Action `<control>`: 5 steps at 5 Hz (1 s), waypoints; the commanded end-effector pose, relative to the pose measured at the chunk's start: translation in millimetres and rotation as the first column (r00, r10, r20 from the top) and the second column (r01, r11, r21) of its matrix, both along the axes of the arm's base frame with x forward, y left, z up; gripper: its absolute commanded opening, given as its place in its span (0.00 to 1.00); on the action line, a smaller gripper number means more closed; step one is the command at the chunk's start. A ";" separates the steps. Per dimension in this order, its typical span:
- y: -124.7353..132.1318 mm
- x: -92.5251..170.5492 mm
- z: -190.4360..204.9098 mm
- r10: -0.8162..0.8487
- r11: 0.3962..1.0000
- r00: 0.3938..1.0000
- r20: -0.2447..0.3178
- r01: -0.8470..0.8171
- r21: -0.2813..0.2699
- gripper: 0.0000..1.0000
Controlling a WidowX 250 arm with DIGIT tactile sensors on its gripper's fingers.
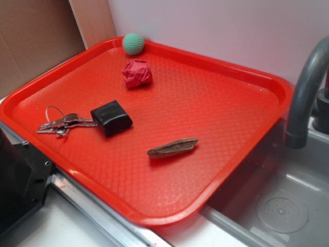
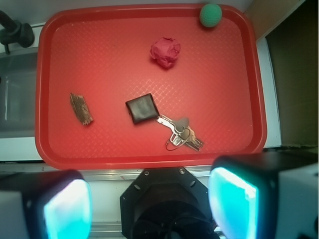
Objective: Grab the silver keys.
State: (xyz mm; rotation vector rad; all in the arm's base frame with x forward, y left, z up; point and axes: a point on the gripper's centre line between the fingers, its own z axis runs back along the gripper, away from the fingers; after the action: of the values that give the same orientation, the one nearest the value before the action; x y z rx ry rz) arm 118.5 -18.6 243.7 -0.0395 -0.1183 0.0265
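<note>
Gripper [image 2: 149, 206]: its two pale, cyan-glowing finger pads are sitting wide apart at the bottom of the wrist view, one in each lower corner, released and clasping nothing; the black mount is showing between them. It is hovering off the near edge of the tray, well apart from everything on it.

Silver keys [image 2: 180, 131]: the bunch is lying flat on the tray, the closest item to the gripper, near the tray's near rim. In the exterior view the keys [image 1: 64, 124] are fanning out toward the tray's left edge, with the wire ring arching just behind them.

Black fob [image 2: 142, 108]: it is resting just beside the keys, touching them at the blade end, a squarish dark block sitting toward the tray's middle.

Brown wood-like piece [image 2: 81, 108]: an elongated, rough sliver lying flat, apart from the fob, on the side nearer the sink.

Red crumpled wad [image 2: 165, 52]: it is sitting beyond the fob, toward the far half of the tray.

Green ball [image 2: 211, 15]: it is resting in the far corner, against the rim.

Red tray [image 2: 149, 159]: its textured surface is holding all five items, and it is partly overhanging the grey sink [image 1: 288, 206].

Grey faucet [image 1: 304, 98]: it is curving up beside the tray's far right corner.
</note>
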 end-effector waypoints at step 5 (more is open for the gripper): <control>39.6 1.9 -83.6 0.457 0.890 0.890 0.002 -0.457 0.008 1.00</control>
State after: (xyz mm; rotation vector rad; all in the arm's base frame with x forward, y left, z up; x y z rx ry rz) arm 118.8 18.7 155.3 -0.0113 -0.1125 0.4889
